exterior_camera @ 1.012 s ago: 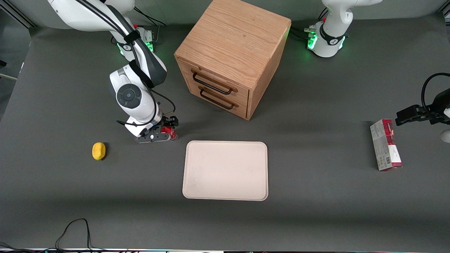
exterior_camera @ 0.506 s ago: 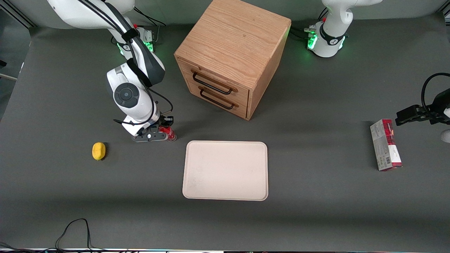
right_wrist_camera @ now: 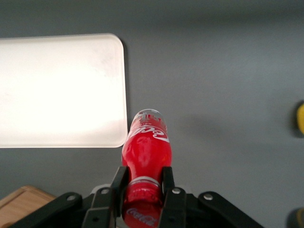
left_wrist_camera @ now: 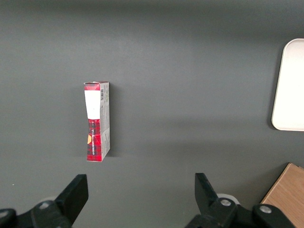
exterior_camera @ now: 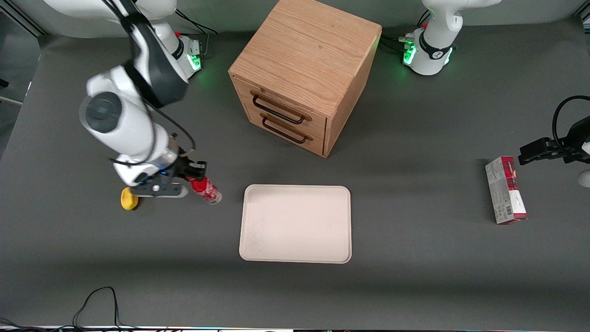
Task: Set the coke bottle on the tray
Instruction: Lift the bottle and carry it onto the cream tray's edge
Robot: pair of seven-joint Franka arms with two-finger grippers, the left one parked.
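My pincer [right_wrist_camera: 143, 190] is clamped on the neck of the small slim red coke bottle with white lettering [exterior_camera: 205, 189], holding it lifted above the dark grey tabletop [exterior_camera: 415, 258], its clear base tipped toward the large flat cream tray with rounded corners [exterior_camera: 295, 223]. From the tray's middle the bottle sits at about ten o'clock, just outside the rim's corner. The tray's surface is bare, with open tabletop all round its edges. A small yellow rounded object [exterior_camera: 126, 199] lies just beside my pincer.
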